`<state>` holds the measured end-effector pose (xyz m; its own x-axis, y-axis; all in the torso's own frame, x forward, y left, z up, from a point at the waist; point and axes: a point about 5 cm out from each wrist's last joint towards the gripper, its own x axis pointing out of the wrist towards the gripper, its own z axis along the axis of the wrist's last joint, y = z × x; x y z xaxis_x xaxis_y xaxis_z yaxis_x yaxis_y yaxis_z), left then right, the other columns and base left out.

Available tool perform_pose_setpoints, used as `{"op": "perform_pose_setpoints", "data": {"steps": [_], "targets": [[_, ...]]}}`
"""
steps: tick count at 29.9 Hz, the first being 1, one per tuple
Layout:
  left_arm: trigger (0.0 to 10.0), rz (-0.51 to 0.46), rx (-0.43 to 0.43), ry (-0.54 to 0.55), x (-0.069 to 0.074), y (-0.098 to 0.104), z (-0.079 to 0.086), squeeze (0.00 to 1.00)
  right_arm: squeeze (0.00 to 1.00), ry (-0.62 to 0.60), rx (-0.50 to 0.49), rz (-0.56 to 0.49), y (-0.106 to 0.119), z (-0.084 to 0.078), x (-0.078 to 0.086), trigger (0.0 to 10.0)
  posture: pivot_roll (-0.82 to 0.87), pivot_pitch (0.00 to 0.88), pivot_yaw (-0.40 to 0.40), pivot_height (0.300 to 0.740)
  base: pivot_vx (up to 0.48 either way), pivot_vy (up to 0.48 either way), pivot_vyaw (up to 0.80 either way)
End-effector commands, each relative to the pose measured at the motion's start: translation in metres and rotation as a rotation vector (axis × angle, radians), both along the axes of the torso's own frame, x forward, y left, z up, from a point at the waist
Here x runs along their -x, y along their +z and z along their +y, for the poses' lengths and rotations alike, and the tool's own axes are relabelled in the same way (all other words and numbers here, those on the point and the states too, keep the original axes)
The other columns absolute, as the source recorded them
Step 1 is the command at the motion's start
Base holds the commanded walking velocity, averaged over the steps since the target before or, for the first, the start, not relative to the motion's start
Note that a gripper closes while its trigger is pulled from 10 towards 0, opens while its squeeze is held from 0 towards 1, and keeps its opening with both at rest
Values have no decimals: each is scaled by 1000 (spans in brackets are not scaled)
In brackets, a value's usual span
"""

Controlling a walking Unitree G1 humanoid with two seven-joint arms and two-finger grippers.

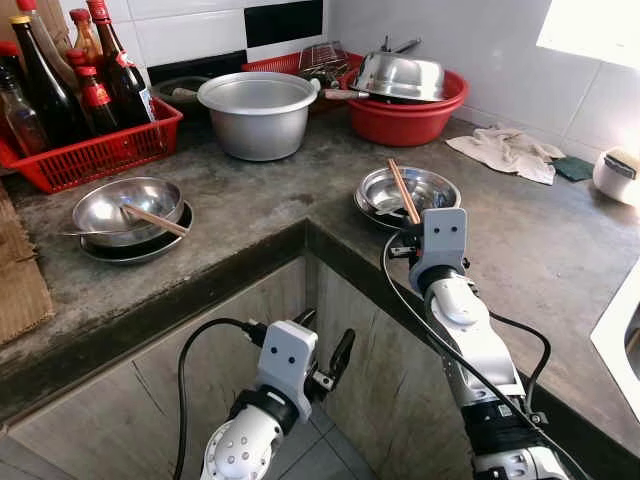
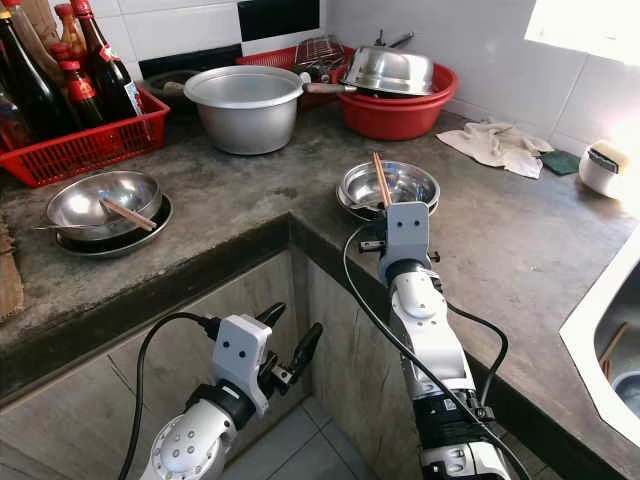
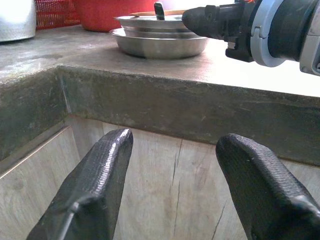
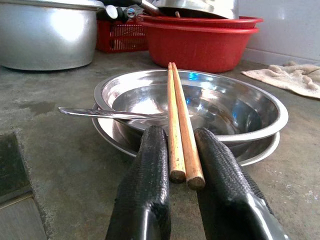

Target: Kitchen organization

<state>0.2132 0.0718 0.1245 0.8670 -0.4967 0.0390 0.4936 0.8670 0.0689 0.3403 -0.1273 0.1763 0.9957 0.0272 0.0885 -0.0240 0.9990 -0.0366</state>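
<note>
1. The bench point(image 1: 250, 215) is an L-shaped grey slab. A red crate point(image 1: 95, 150) of bottles and a big pot point(image 1: 258, 112) stand at the back, and a red basin point(image 1: 405, 115) sits in the corner.
2. Two sets of steel dishes sit near the front edge. The left bowl point(image 1: 125, 208) is well apart from both arms, while the right bowl point(image 4: 200, 107) rests on a plate just beyond the right gripper.
3. The right gripper point(image 4: 181, 165) is the nearer arm, up on the bench at that bowl's near rim. Its fingers are closed on the near ends of the chopsticks point(image 4: 177, 120).
4. The chopsticks lie as a pair across the bowl. Their long axis runs straight away from the gripper, in line with its fingers, with the far ends over the bowl. A pull back or a lift along that line looks like the clean way out.
5. A spoon point(image 4: 107, 114) lies crosswise in the same bowl, close under the chopsticks, and could get dragged.
6. The left gripper point(image 1: 325, 362) hangs spread wide below the bench edge, facing the cabinet front and holding nothing.
</note>
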Motion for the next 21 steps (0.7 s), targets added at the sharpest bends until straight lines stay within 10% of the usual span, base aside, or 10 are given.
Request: {"op": "perform_pose_setpoints", "data": {"steps": [1, 21], "targets": [[10000, 1, -6, 2, -1, -1, -1, 0, 0, 3, -8, -13, 7, 0, -1, 10000, 130, 41, -46, 740, 0, 0, 0], [10000, 3, -9, 5, -1, -2, -1, 0, 0, 8, -2, -10, 6, 1, -1, 10000, 130, 37, -47, 740, 0, 0, 0]]}}
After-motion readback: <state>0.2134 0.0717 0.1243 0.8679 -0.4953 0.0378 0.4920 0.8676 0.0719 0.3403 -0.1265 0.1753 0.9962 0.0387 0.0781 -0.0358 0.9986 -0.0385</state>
